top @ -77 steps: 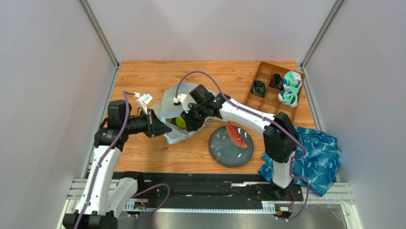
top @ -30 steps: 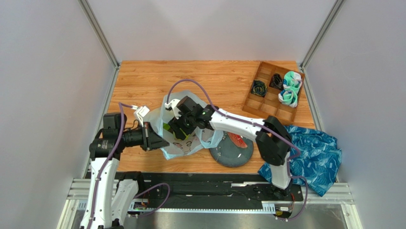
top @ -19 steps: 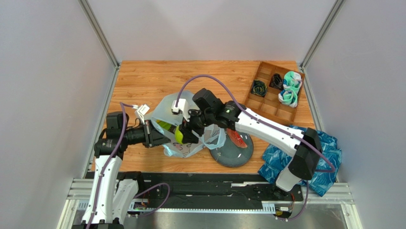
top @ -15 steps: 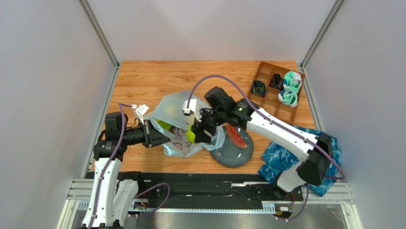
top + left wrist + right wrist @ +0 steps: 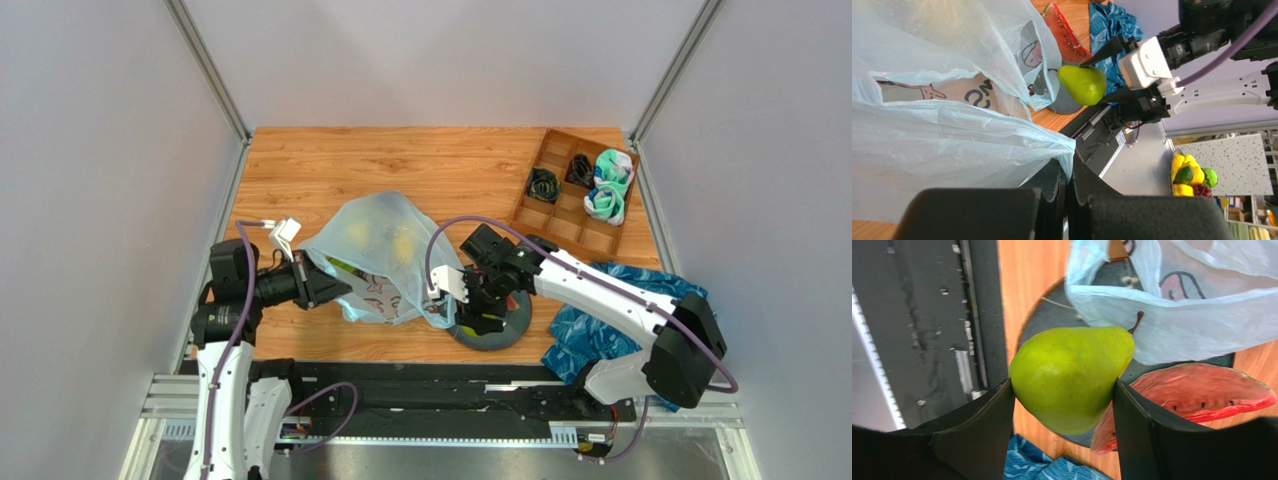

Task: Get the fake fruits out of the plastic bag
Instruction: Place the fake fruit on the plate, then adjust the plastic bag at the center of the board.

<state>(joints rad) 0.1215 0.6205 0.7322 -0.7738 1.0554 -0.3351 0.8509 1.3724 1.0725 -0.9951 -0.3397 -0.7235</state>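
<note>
The pale blue-white plastic bag (image 5: 375, 255) lies at the table's middle, and yellow fruits (image 5: 400, 243) show faintly through it. My left gripper (image 5: 335, 290) is shut on the bag's edge (image 5: 1068, 167) at its left side. My right gripper (image 5: 470, 305) is outside the bag, over the dark plate (image 5: 510, 325). It is shut on a green pear (image 5: 1069, 375), which also shows in the left wrist view (image 5: 1083, 84). A red watermelon slice (image 5: 1197, 390) lies on the plate just beyond the pear.
A wooden compartment tray (image 5: 560, 215) with rolled socks (image 5: 610, 185) stands at the back right. A blue patterned cloth (image 5: 640, 320) lies at the right near edge beside the plate. The black base rail (image 5: 400, 385) runs along the near edge.
My right gripper came out of the bag holding the pear and moved right and nearer, over the plate. The bag still hangs open. My left gripper still holds the bag's edge.
</note>
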